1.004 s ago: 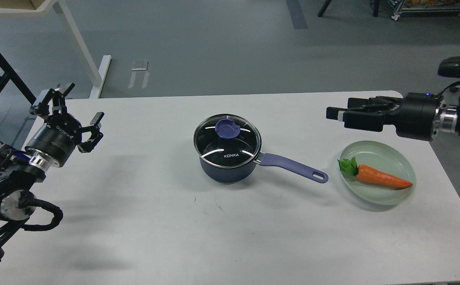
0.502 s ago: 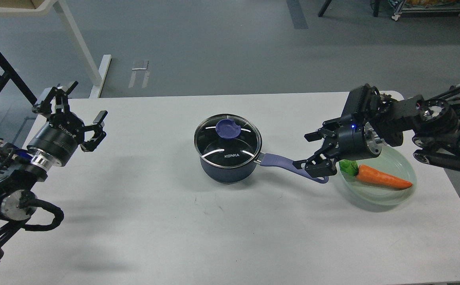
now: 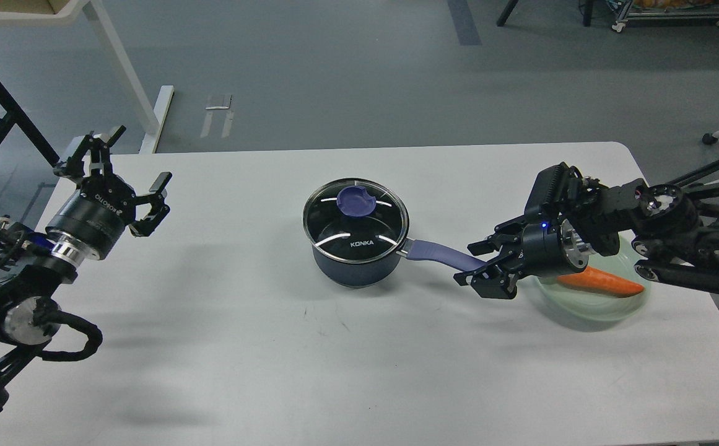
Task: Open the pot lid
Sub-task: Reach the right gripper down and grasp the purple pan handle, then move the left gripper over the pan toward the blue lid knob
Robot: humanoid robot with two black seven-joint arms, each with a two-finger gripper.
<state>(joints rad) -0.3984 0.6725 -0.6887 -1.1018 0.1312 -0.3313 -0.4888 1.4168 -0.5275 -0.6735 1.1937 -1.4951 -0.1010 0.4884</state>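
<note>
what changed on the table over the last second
The right gripper swung in from above the plate, dropped toward the table and now has its open fingers around the end of the pot handle, not visibly clamped. It now hides the carrot leaves. The left gripper stayed open at the left with a slight drift. The pot and the lid did not move; the lid is still on.
</note>
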